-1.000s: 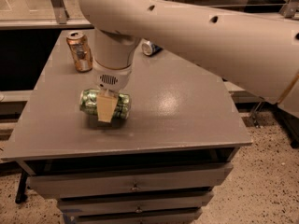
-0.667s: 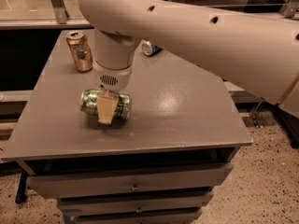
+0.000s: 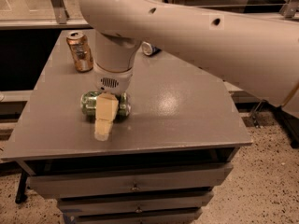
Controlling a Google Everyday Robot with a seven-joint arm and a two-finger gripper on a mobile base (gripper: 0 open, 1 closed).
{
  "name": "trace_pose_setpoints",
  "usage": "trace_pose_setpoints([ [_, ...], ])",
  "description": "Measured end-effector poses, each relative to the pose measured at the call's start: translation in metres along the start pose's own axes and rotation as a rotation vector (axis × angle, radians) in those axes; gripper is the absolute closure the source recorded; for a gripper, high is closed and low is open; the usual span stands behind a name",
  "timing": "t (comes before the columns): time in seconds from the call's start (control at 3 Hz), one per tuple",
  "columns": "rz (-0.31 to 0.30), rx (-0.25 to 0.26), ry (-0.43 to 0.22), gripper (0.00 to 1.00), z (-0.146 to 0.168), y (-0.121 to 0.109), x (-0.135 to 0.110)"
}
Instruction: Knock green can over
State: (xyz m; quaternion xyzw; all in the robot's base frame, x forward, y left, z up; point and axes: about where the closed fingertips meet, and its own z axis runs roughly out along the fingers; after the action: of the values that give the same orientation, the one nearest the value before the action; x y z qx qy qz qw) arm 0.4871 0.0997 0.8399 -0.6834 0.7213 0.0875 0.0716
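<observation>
Since the earlier frame, your tool [image 3: 104, 120] has opened fully but hardly moved. The green can [image 3: 89, 104] has stayed where it was, lying on its side on the left half of the table with its length running left to right.

From the single camera view, an orange-gold can [image 3: 79, 50] stands upright near the back left corner, well apart from the green can. A blue-and-silver can [image 3: 150, 48] shows only in part at the back, mostly hidden behind the arm [image 3: 201, 31]. Drawers [image 3: 135, 186] sit under the table top.

Your arm comes in from the upper right and fills the top of the view. Its round white wrist [image 3: 112, 62] points straight down, right over the green can. The pale part of the tool crosses in front of the can's middle and covers it, so you see green only to its left and right. Its tip reaches past the can toward the front edge. The tool is wide open and not gripping the can, but you cannot tell whether it touches the can.
</observation>
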Motion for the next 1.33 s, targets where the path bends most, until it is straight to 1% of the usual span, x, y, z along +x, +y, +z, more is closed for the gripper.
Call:
trace_pose_setpoints([
  [0.33,0.027,0.006,-0.043,0.0,-0.003,0.001,0.001],
  [0.67,0.096,0.025,-0.176,0.0,-0.012,-0.001,0.003],
  [1.0,0.172,0.07,-0.39,0.0,-0.031,-0.005,0.017],
  [1.33,0.214,0.152,-0.596,0.0,-0.059,-0.024,0.04],
])
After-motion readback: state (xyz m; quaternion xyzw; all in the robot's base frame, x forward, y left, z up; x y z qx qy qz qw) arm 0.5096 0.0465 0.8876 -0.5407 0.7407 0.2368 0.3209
